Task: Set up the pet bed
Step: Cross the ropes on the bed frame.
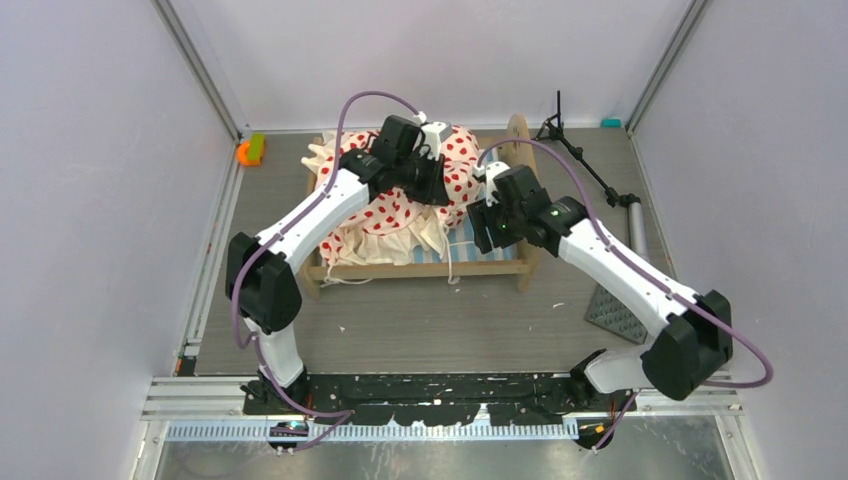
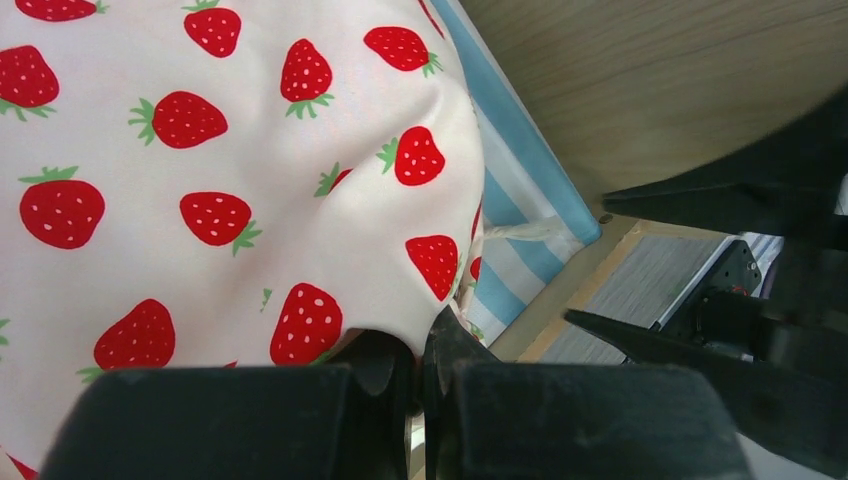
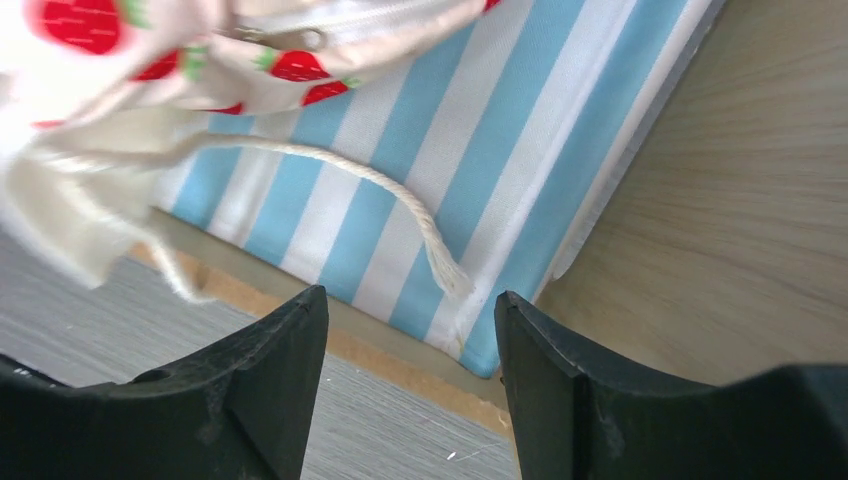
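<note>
Left pincer (image 2: 418, 365), bottom centre of its view, pinches the strawberry bedding (image 2: 200, 210) by its edge; right pincer (image 3: 410, 350) stands spread, holding nothing, over the striped mattress (image 3: 520, 150) corner.

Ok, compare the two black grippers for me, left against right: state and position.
The left gripper is shut, pinching the cream strawberry-print bedding; the right gripper is open and holds nothing. The left sits over the heaped bedding; the right hangs over a bare corner of the blue-and-white striped mattress, by a loose white cord. Both are black and work above the light-wood pet bed.
</note>
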### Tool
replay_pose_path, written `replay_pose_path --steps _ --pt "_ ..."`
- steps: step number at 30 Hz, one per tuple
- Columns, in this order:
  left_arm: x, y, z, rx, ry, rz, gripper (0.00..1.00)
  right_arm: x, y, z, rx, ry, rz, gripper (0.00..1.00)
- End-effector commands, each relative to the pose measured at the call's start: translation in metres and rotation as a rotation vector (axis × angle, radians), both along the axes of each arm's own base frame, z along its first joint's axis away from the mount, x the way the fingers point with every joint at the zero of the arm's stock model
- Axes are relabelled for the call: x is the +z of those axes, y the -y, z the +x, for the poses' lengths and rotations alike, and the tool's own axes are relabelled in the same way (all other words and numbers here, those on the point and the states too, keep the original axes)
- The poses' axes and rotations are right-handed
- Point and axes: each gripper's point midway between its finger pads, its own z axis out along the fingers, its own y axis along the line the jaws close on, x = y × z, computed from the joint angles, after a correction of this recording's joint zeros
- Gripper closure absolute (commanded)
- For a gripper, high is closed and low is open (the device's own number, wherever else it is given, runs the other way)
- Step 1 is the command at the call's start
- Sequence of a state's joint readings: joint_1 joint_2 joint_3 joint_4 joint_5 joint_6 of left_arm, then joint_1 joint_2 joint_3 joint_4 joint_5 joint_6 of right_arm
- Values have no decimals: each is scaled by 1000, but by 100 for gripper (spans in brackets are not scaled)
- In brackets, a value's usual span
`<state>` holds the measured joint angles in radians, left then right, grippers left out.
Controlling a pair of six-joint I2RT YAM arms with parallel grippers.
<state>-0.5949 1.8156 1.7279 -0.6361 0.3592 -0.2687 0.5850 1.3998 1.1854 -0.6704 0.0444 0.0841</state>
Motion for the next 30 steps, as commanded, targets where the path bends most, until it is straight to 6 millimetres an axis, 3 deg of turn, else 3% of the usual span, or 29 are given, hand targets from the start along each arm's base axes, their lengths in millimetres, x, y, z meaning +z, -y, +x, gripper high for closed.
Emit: replay_pose_path --steps 1,6,16,24,30 --pt "17 -2 3 20 45 -48 100 43 -14 -10 134 100 115 32" --pt "13 2 2 14 32 -62 100 40 -30 -39 502 87 98 28" --pt "23 -2 9 38 49 -88 100 22 -13 -34 911 -11 -168 23" --pt "23 -16 13 60 49 -96 100 -8 -9 -19 980 -16 -203 23" --pt "20 -16 16 60 35 -108 100 -27 -8 -2 935 23 -237 23"
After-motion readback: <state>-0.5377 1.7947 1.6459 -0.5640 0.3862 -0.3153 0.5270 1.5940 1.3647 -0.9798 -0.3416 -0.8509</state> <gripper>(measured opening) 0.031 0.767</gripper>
